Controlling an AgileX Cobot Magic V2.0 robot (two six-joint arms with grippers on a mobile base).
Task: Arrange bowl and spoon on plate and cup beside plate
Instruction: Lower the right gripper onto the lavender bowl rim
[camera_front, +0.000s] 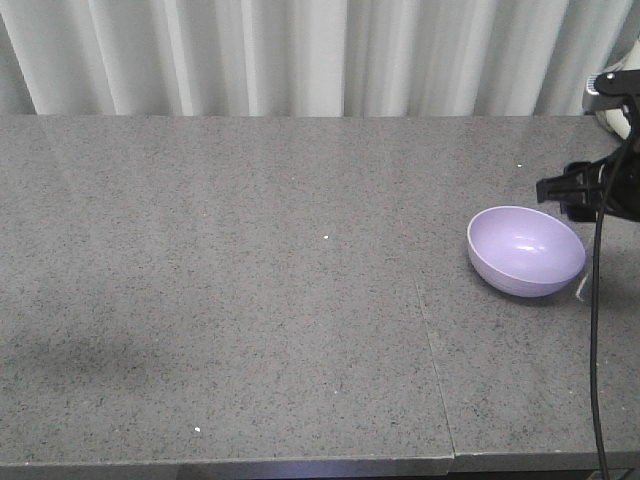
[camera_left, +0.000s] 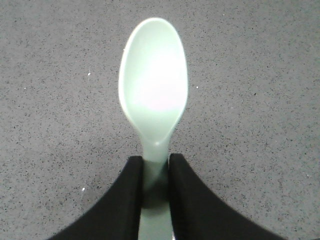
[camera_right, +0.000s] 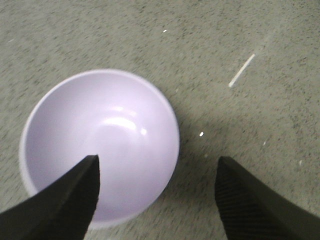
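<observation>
Bowl (camera_front: 527, 250) sits open side up on the grey speckled table (camera_front: 250, 300), far right side of the front view, just right of a seam (camera_front: 435, 350) in the top. It's lavender and glossy, with nothing inside it. Right gripper (camera_right: 157, 160) is over it with fingers wide apart. In the right wrist view one finger (camera_right: 70, 200) overlaps the near rim and interior, the other (camera_right: 250, 200) is over bare table beside the bowl. The second one doesn't touch the bowl, but can't tell whether the first one touches it. In the front view the right arm's black hardware (camera_front: 585, 190) shows at the frame edge just behind the bowl, with a black cable (camera_front: 594, 330) hanging down past it. Spoon (camera_left: 153, 85) is mint green and held in the left gripper (camera_left: 156, 167), both black fingers clamped tight on the handle. Its rounded end points away from the wrist, broad face toward the camera, with table behind it. It's not touching the surface. White pleated curtain (camera_front: 320, 55) runs behind the table.
</observation>
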